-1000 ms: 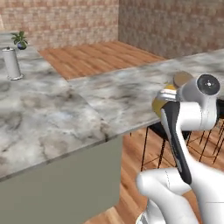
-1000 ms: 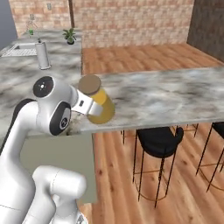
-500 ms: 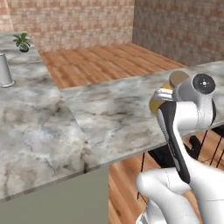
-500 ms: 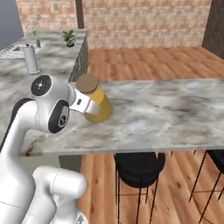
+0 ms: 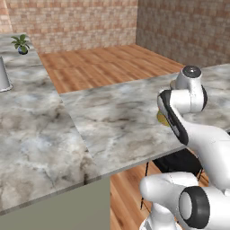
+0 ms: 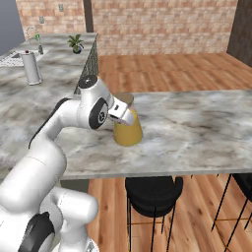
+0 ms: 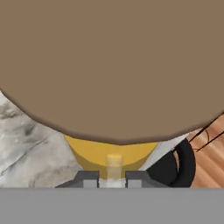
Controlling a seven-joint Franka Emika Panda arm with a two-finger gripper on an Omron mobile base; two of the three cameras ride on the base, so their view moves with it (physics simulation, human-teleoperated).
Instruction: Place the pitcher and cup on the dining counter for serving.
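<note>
while no writing shows on it, the pitcher (image 6: 128,129) sits clamped in the pincer (image 7: 113,178) over the dining counter (image 6: 197,133).

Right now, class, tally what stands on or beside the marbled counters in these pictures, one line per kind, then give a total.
Pitcher, yellow-orange, on the dining counter: 1
Pale grey canister: 1
Potted plant: 1
Black bar stool under the overhang, counting only the one fully seen: 1
Total: 4
</note>
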